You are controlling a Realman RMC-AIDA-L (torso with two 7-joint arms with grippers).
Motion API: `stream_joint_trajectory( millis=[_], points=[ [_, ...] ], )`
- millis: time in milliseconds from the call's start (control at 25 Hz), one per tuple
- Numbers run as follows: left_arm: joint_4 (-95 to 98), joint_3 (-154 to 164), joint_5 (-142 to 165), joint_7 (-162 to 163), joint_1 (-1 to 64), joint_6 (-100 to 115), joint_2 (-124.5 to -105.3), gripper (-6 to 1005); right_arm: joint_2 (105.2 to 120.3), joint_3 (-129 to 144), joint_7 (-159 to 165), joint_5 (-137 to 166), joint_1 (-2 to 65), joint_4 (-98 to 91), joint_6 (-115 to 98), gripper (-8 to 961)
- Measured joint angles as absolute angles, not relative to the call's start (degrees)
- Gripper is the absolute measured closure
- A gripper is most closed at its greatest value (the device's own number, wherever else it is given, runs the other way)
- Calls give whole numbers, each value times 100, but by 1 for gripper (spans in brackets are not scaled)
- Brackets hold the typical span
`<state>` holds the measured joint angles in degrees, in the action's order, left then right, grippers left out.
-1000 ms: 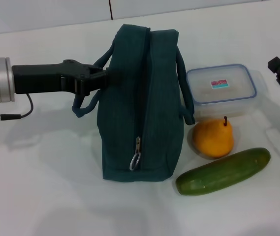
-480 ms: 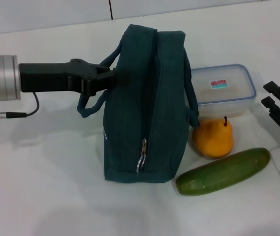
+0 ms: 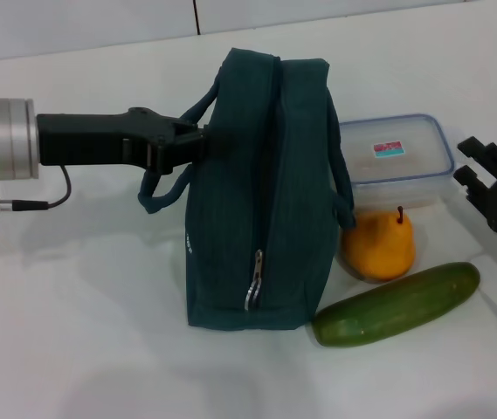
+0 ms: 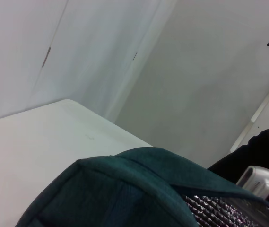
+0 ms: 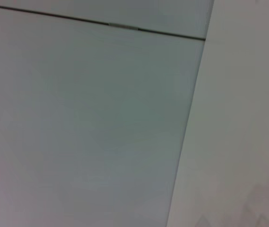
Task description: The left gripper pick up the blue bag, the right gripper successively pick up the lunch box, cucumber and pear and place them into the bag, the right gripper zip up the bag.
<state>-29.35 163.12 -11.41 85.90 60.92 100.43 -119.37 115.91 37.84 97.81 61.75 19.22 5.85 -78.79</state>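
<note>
White table (image 3: 82, 332) under a pale wall; left gripper (image 3: 197, 140) jaws clamp bag (image 3: 261, 201), right's unclear.

Tabletop (image 3: 73, 332): white, plain, smooth surface. Wall panels (image 3: 82, 22): pale, standing along the tabletop's far edge, with a dark vertical seam (image 3: 196, 16) between two panels, directly above the tabletop.

Setting reads as a test room or lab: one plain white table (image 3: 73, 349) against bare white wall panels (image 4: 77, 56), with no household fittings or furnishings in view.
</note>
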Motion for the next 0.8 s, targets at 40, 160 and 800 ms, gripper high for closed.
stream_joint_trajectory(
  millis=[40,160,800],
  points=[
    [-2938,16312,-1132,8585,6091,10044,-11935,953,11592,3787,9830,6179,1972,583,-7841,395],
    [-2965,16312,-1115,8580,6089,10045,-11931,953,11592,3788,9937,6193,2113,584,-7768,396],
    [-2989,16312,-1107,8502,6086,10028,-11911,953,11596,3717,10285,6151,2316,403,-7622,413]
  ],
)
